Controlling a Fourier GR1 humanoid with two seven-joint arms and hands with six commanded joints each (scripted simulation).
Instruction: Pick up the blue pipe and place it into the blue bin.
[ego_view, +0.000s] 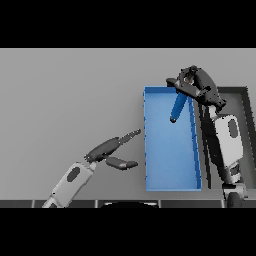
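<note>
The blue pipe hangs tilted over the far part of the blue bin, its lower end pointing down into the bin. My right hand is above the bin's far right corner, fingers curled round the pipe's upper end. My left hand rests over the table just left of the bin, fingers straight and spread, holding nothing.
A dark grey tray stands right of the bin, partly covered by my right forearm. Bare grey table stretches to the left and beyond the bin.
</note>
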